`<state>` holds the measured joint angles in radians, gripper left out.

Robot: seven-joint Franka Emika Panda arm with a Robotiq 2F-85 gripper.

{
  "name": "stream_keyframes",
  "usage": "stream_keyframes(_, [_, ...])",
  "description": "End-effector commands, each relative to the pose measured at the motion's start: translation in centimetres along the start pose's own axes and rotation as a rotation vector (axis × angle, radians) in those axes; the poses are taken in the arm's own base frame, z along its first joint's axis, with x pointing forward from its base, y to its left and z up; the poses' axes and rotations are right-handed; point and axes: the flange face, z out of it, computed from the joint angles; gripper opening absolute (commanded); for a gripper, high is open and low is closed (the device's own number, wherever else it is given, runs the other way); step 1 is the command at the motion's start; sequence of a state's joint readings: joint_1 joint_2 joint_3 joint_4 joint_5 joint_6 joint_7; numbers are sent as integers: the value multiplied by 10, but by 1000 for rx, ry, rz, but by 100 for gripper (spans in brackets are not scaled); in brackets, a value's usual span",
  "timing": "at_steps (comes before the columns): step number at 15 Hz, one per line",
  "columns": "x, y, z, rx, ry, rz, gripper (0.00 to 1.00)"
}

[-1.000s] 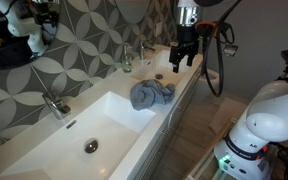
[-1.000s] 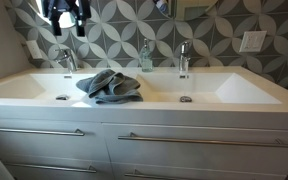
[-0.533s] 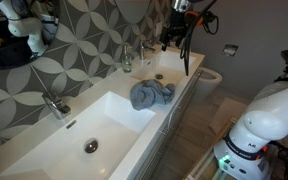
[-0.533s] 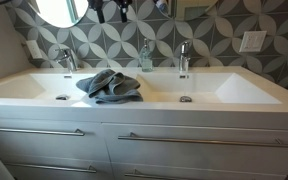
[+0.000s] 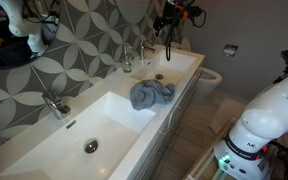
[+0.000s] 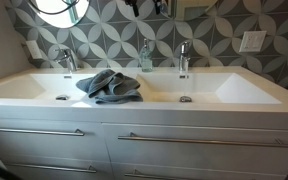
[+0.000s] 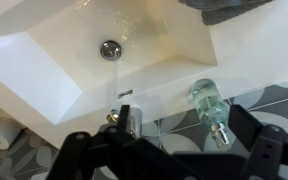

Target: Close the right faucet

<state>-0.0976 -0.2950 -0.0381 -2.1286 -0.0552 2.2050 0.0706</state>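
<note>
— Where do we stand?

— Our gripper hangs high over the basin, fingers spread wide, holding nothing. The right faucet sits well below it, near one finger in the wrist view. The soap dispenser stands just beside the faucet, closer to the opposite finger.

— Is water running?

— We think a thin stream falls toward the drain, though the picture is too blurred to be sure.

— How do we do this well?

— We descend straight, centre on the lever, keep clear of the dispenser, and press the lever down gently with one finger rather than clamping it.
</note>
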Motion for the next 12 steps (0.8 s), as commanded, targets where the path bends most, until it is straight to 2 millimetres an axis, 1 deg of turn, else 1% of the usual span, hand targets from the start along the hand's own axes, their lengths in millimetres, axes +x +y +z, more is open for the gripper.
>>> stream_keyframes(1, [5,2,1,-1,-1,4,100])
stream_keyframes(8, [15,2,1,9,2,3,100])
stream_keyframes(12, [43,20,18,11,28,39,100])
